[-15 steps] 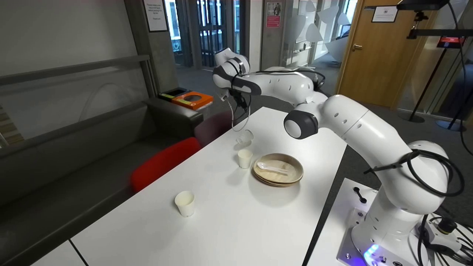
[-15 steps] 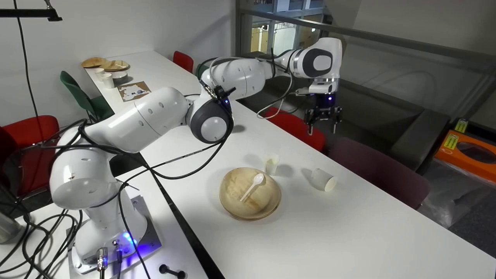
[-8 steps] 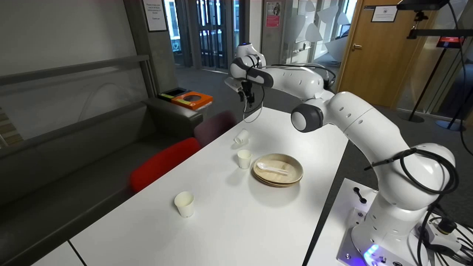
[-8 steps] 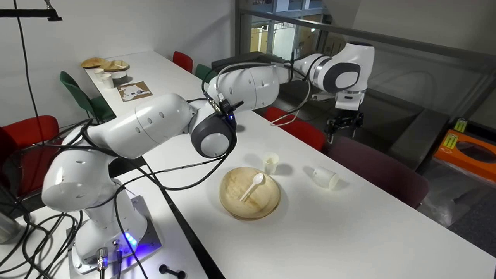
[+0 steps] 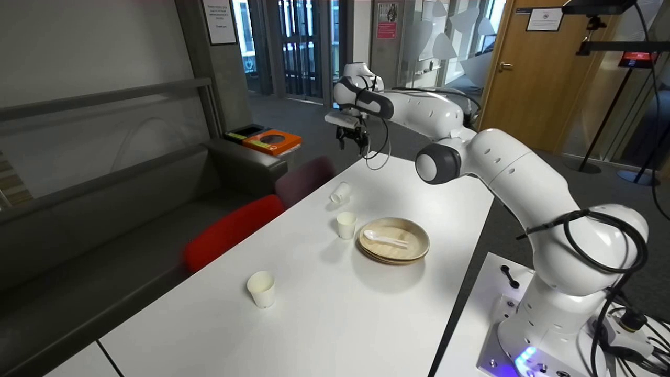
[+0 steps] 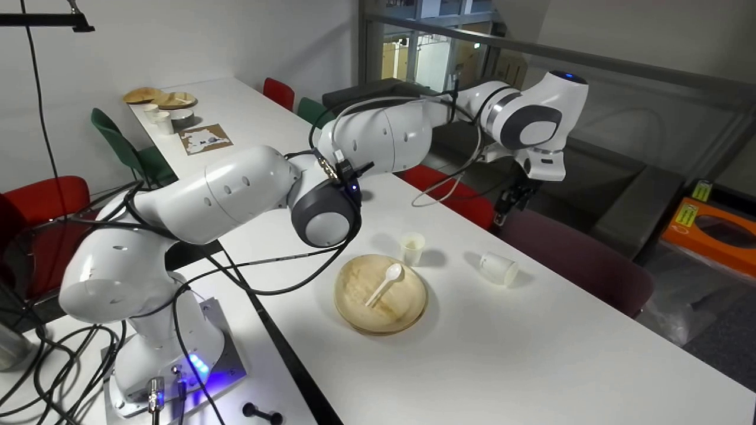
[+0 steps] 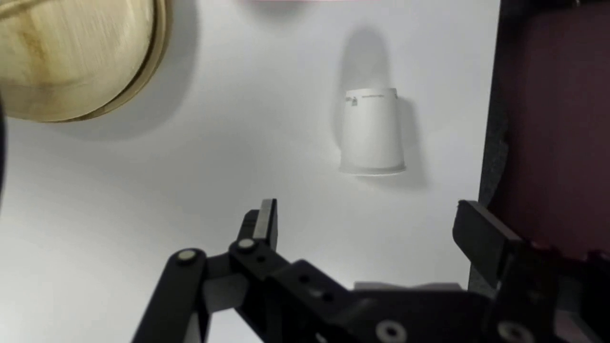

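Hanging in the air near the edge of the white worktop (image 6: 531,354), with the jaws of the hand (image 7: 369,207) wide apart. Closest to it in the wrist view, down on the worktop and apart from both fingertips: a white paper cup (image 7: 371,133), tipped on its side. Past that edge, a maroon chair (image 7: 557,119). Farther along the smooth surface, among soft grey shadows, a stack of shallow wooden plates (image 6: 354,289) with a white spoon (image 6: 394,271) lying in the top one, and just beside it an upright cup (image 5: 346,225). Well apart from these in an exterior view, another upright cup (image 5: 261,289).

Off the worktop's long side, a red chair (image 5: 235,230), then a dark sofa (image 5: 104,225) below a grey rail (image 5: 104,98), with an orange-topped bin (image 5: 272,141) at its end. Farthest off, a wooden door (image 5: 539,78) and, in an exterior view, a green chair (image 6: 127,144) near more plates (image 6: 143,94) by a pale wall (image 6: 266,35).
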Robot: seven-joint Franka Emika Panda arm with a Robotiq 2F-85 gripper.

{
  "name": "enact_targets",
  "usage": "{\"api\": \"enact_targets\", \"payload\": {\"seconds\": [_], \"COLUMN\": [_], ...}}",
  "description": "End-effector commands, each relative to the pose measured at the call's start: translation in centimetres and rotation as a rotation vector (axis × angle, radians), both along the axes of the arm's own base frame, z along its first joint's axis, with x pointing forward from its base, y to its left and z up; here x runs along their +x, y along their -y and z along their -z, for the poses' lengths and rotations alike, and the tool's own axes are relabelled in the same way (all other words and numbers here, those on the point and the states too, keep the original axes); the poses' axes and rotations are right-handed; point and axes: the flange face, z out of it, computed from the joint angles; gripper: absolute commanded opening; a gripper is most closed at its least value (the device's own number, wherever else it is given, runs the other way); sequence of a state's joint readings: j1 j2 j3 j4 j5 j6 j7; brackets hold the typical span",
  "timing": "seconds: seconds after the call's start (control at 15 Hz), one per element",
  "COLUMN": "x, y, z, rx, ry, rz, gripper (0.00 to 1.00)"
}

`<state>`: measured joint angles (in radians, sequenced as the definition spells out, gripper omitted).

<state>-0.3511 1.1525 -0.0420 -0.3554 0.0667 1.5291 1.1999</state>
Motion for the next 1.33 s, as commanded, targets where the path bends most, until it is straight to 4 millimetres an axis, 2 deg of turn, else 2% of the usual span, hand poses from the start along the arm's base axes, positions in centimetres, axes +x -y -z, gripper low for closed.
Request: {"api": "enact_targets", "payload": {"seconds": [0.0, 0.27, 0.4, 0.67, 0.87, 1.07, 1.27], "x": [-0.3, -0.5, -0.3, -0.7, -1.0, -1.4, -1.7], "y": [0.1, 0.2, 0.9, 3.5, 5.2, 6.5, 7.2], "z": [-0.1, -0.5, 0.8, 5.2, 7.8, 9.1, 9.4], "rx": [0.015, 0.024, 0.013, 0.001, -0.028, -0.015, -0.004], "ry": [-0.014, -0.017, -0.007, -0.031, -0.034, -0.021, -0.004], "rz": [-0.022, -0.039, -0.080, -0.168, -0.240, -0.337, -0.436], "gripper": [1.00, 1.00, 1.00, 1.00, 1.00, 1.00, 1.00]}}
